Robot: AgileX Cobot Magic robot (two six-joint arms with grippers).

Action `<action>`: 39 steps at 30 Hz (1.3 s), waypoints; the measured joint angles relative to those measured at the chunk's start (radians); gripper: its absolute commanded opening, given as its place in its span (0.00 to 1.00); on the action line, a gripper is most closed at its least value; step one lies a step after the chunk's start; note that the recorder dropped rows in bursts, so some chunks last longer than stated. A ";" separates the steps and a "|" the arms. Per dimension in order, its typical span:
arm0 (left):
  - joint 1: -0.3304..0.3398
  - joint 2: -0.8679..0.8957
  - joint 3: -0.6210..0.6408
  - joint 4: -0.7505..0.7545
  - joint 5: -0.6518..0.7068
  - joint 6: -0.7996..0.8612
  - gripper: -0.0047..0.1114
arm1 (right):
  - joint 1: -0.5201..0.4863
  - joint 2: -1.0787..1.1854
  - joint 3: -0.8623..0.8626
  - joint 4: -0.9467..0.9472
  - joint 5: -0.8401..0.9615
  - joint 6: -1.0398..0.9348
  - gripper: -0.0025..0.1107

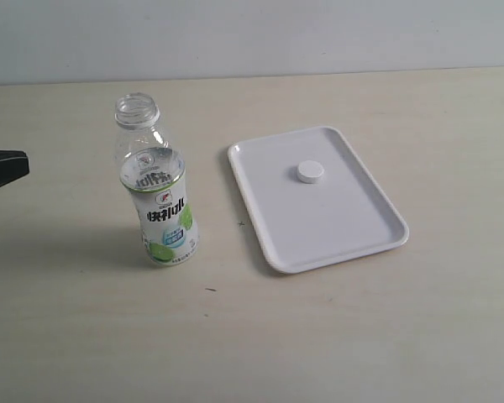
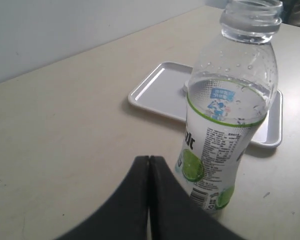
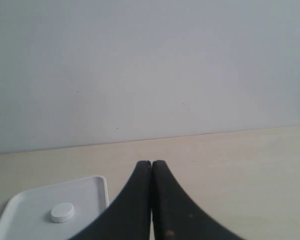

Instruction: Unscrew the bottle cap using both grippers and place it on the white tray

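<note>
Evidently set down as the task asked, the bottle cap (image 1: 310,172) lay on the white tray (image 1: 370,220) right of centre, while the uncapped bottle (image 1: 158,201) stood upright at left and the left gripper (image 2: 149,159) and right gripper (image 3: 151,163) hung pinched shut, empty.

The bottle (image 2: 225,115) stands upright on the pale worktop (image 2: 65,140), its threaded neck open and uncapped, with clear liquid reaching just above its white-and-green label. Behind the bottle lies the white tray (image 2: 162,87), partly hidden by it. A sliver of the white bottle cap (image 2: 184,88) shows on the tray at the bottle's edge. The left gripper (image 2: 149,158) hovers to the left of the bottle, apart from it, its black fingers pressed together and holding nothing.
</note>
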 measured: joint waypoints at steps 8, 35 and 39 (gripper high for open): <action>0.000 0.000 0.000 0.003 0.000 -0.011 0.04 | 0.000 0.000 0.000 0.000 0.000 0.000 0.02; -0.239 -0.458 0.002 -0.268 0.576 -0.508 0.04 | 0.000 0.000 0.000 0.000 0.000 0.000 0.02; -0.306 -0.566 0.014 -0.291 0.779 -0.646 0.04 | 0.000 0.000 0.000 0.000 0.000 0.000 0.02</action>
